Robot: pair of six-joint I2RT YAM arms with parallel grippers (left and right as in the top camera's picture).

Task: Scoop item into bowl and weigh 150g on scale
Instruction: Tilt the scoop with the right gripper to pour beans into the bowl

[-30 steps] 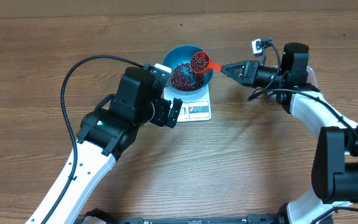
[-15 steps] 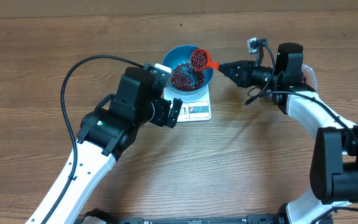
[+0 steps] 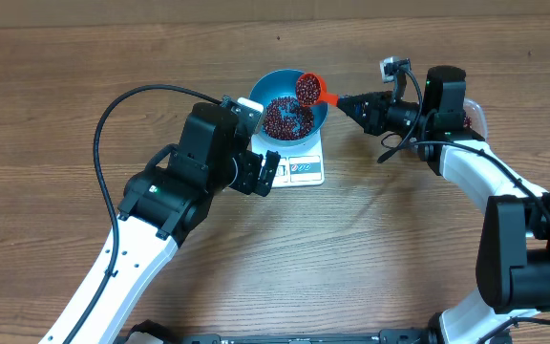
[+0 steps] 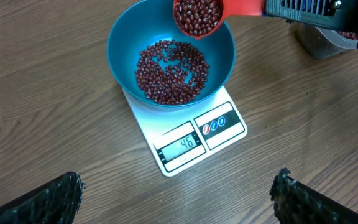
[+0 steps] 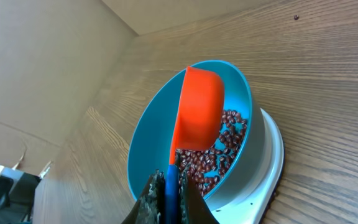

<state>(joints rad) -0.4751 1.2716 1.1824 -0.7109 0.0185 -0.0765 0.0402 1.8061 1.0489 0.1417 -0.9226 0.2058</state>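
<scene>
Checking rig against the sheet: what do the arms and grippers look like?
The left arm and right arm have white links and black joint housings. The left gripper and right gripper are black. A black cable loops out from the left arm; thin black wires trail at the right wrist.

One blue bowl (image 4: 122,53), one white scale (image 4: 224,127), one orange scoop (image 5: 199,107), many beans (image 4: 166,78).

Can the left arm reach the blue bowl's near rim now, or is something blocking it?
Probably yes. The left gripper hangs open close by the scale, with nothing between it and the bowl. The red scoop in the right gripper sits over the opposite rim only.
</scene>
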